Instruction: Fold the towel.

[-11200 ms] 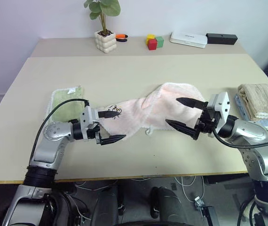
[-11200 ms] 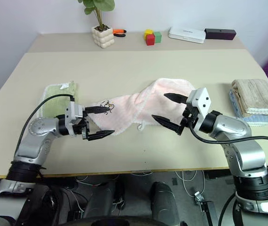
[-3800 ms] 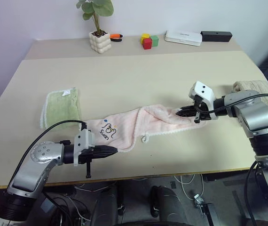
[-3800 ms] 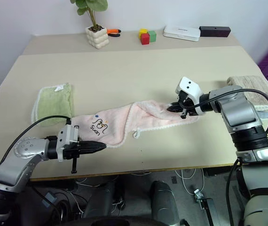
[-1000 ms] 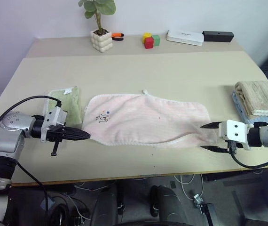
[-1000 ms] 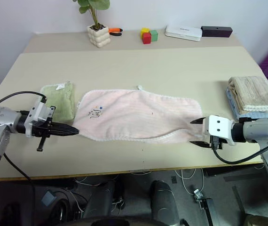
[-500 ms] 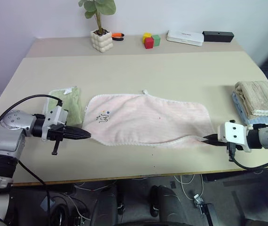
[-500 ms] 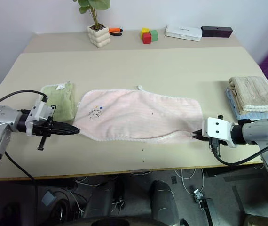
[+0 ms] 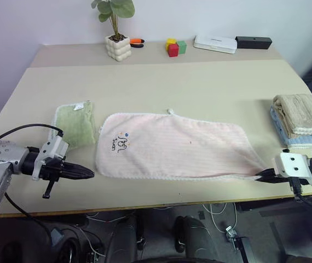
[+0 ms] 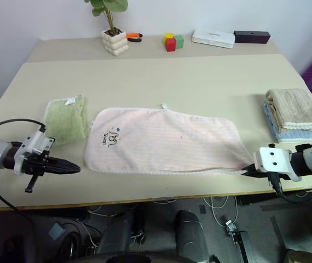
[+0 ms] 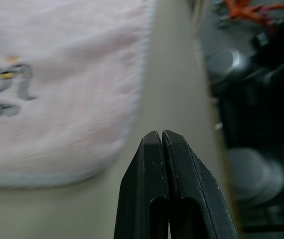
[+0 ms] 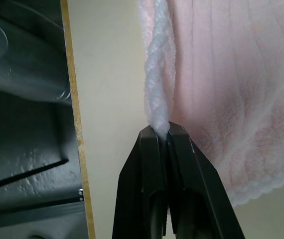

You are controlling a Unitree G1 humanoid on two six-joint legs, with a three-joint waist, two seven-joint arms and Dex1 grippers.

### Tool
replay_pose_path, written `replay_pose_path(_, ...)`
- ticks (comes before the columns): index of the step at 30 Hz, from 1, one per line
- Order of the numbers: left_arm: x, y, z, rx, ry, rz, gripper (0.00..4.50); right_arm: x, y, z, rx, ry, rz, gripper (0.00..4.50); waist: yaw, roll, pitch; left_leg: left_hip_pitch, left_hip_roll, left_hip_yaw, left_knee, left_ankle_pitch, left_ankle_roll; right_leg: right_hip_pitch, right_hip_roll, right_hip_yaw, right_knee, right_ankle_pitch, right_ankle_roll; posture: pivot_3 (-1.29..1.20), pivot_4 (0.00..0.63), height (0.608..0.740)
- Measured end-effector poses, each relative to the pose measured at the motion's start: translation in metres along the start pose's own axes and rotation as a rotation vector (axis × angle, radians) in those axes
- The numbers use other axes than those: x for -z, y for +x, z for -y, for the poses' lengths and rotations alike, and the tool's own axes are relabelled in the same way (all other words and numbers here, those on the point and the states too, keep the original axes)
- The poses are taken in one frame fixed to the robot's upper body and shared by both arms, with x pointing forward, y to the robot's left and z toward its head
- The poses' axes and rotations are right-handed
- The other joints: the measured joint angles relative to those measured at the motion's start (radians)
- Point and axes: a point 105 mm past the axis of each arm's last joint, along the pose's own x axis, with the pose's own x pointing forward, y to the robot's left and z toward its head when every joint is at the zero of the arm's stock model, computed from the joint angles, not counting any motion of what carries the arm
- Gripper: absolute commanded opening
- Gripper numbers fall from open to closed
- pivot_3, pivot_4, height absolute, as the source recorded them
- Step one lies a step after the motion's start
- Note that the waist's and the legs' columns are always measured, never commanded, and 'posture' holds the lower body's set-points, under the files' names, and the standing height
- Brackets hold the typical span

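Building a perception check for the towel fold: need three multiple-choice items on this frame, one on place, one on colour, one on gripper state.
1. Where is the green cloth?
A. beside the towel's motif end
B. on the beige stack
C. by the plant

2. What colour is the towel?
A. blue
B. pale pink
C. grey

3. What is the right gripper doing?
A. open above the table
B. shut on nothing
C. shut on the towel's edge

Answers:
1 A: it lies next to the end with the dark motif.
2 B: the spread fabric is pale pink with a white trim.
3 C: the right wrist view shows the white edge pinched between the closed fingers.
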Motion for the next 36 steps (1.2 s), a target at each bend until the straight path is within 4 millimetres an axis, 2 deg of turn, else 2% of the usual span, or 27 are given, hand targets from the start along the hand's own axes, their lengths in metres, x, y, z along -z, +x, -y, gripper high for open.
replay_pose_path(4, -0.009, 0.009, 0.014, 0.056, -0.021, 0.036, 0.0, 0.006, -0.006, 0.003, 0.015, 0.002, -0.026, 0.02, 0.0, 0.0, 0.0, 0.0, 0.0, 0.0, 0.0, 0.0, 0.0, 0.0, 0.0, 0.0, 0.0, 0.0, 0.0, 0.0, 0.15, 0.74)
replay_pose_path(6, -0.012, 0.01, 0.015, 0.053, -0.02, 0.039, 0.0, 0.008, -0.006, 0.003, 0.015, 0.003, -0.026, 0.02, -0.001, 0.001, 0.0, 0.0, 0.0, 0.0, 0.0, 0.0, 0.0, 0.0, 0.0, 0.0, 0.0, 0.0, 0.0, 0.0, 0.15, 0.74)
replay_pose_path(10, -0.011, 0.01, -0.002, -0.045, 0.067, 0.058, 0.0, 0.007, -0.005, 0.003, 0.016, 0.005, -0.022, 0.02, 0.001, 0.001, -0.001, 0.003, 0.0, 0.0, 0.0, 0.0, 0.0, 0.003, 0.0, 0.0, 0.0, 0.0, 0.0, 0.0, 0.15, 0.74)
replay_pose_path(12, -0.009, 0.007, -0.011, -0.088, 0.057, 0.056, 0.0, 0.005, -0.004, 0.003, 0.018, 0.0, -0.018, 0.02, 0.001, 0.001, -0.001, 0.003, 0.0, 0.0, 0.0, 0.0, 0.0, 0.003, 0.0, 0.0, 0.0, 0.0, 0.0, 0.0, 0.15, 0.74)
replay_pose_path(15, -0.015, 0.001, -0.023, -0.132, 0.021, 0.061, 0.83, 0.002, -0.003, 0.005, 0.027, -0.006, -0.014, 0.0, 0.0, 0.001, -0.001, 0.003, 0.0, 0.0, 0.0, 0.0, 0.0, 0.003, 0.0, 0.0, 0.0, 0.001, 0.002, 0.0, 0.15, 0.74)
replay_pose_path(19, -0.011, 0.003, -0.018, -0.101, 0.029, 0.046, 2.74, -0.001, -0.002, 0.005, 0.03, -0.005, -0.005, 0.0, -0.002, 0.001, -0.001, 0.004, 0.0, 0.001, -0.001, 0.0, 0.0, 0.003, 0.0, 0.0, 0.0, 0.001, 0.002, 0.0, 0.15, 0.74)
replay_pose_path(24, -0.005, 0.015, -0.011, -0.055, 0.116, 0.022, 2.74, -0.001, -0.001, 0.006, 0.038, -0.001, -0.001, 0.0, 0.002, 0.001, -0.001, 0.005, 0.0, 0.001, -0.001, 0.0, 0.0, 0.004, 0.0, 0.0, 0.0, 0.0, 0.0, 0.0, 0.15, 0.74)
replay_pose_path(30, 0.007, 0.038, -0.025, -0.082, 0.295, -0.073, 2.74, -0.004, 0.002, 0.007, 0.049, -0.004, 0.011, 0.0, 0.001, 0.001, -0.001, 0.008, 0.0, 0.001, -0.001, -0.001, 0.001, 0.007, -0.001, 0.0, -0.001, 0.0, -0.001, 0.0, 0.15, 0.74)
replay_pose_path(35, 0.018, 0.051, -0.029, -0.087, 0.322, -0.104, 2.74, -0.003, 0.003, 0.007, 0.057, 0.007, 0.012, 0.0, -0.001, 0.001, -0.001, 0.009, 0.0, 0.001, -0.001, -0.001, 0.001, 0.008, -0.001, 0.0, -0.001, 0.001, 0.001, 0.0, 0.15, 0.74)
replay_pose_path(36, 0.018, 0.051, -0.029, -0.083, 0.322, -0.106, 2.24, -0.003, 0.003, 0.007, 0.06, 0.006, 0.013, 0.0, 0.001, 0.001, -0.001, 0.01, 0.0, 0.001, -0.001, -0.001, 0.002, 0.008, -0.001, 0.0, -0.001, 0.001, 0.001, 0.0, 0.15, 0.74)
